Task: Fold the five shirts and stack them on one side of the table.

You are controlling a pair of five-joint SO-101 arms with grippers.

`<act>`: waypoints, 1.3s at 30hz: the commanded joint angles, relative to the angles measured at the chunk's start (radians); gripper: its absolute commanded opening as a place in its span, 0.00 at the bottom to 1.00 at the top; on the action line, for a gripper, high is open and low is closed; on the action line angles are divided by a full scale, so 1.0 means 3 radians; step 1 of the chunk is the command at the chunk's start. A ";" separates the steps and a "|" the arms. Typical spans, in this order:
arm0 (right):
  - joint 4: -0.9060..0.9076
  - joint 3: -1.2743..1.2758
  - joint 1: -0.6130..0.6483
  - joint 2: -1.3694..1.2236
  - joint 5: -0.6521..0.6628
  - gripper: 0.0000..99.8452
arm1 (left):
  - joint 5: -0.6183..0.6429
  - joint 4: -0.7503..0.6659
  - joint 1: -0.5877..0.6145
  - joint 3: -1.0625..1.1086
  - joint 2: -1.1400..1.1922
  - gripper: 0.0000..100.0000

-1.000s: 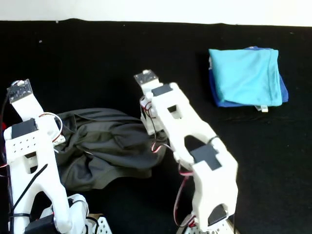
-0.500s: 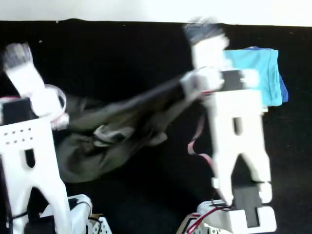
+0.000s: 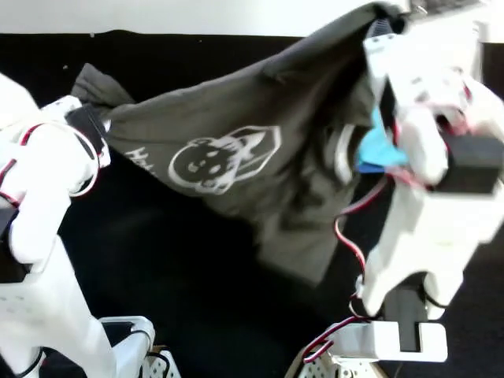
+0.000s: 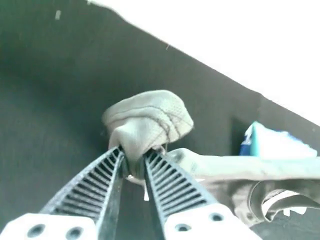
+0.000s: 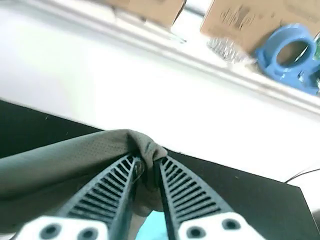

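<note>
A dark grey shirt (image 3: 236, 157) with a white printed emblem hangs stretched in the air between both arms, above the black table. My left gripper (image 3: 88, 102) is shut on one bunched corner of the grey shirt (image 4: 147, 117) at the left. My right gripper (image 3: 382, 20) is shut on the opposite corner of the grey shirt (image 5: 142, 145), raised high at the back right. A folded turquoise shirt (image 3: 378, 150) peeks out behind the right arm, lying on a blue one; the same stack (image 4: 265, 142) appears far off in the left wrist view.
The black table (image 3: 157, 252) lies bare below the hanging shirt. A white wall runs along its far edge. Cardboard boxes and a blue tape holder (image 5: 287, 52) sit on a ledge beyond the table.
Both arms have lifted and drawn apart, pulling the grey shirt from a crumpled heap on the table into a spread sheet in the air. The right arm swung to the back right.
</note>
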State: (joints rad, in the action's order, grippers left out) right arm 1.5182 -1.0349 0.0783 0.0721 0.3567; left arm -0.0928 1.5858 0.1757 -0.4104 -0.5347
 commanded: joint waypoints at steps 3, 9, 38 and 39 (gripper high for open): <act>0.0611 0.0115 0.0166 -0.0018 0.0041 0.01 | 0.0051 -0.0010 -0.0018 0.1036 0.0008 0.01; 0.0816 0.0780 0.0371 0.0110 0.0036 0.01 | -0.0118 -0.0174 -0.0018 0.2365 0.0008 0.02; -0.0432 0.5327 0.0386 0.2611 0.0031 0.01 | -0.1437 -0.0650 -0.0601 0.4125 0.0008 0.18; -0.0432 0.5327 0.0386 0.2601 0.0031 0.01 | -0.1437 -0.0772 -0.0621 0.4227 0.0008 0.18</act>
State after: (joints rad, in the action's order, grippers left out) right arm 1.4124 0.5623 0.2102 0.8592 0.3567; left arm -0.5132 1.4277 0.0299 0.8032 -0.5286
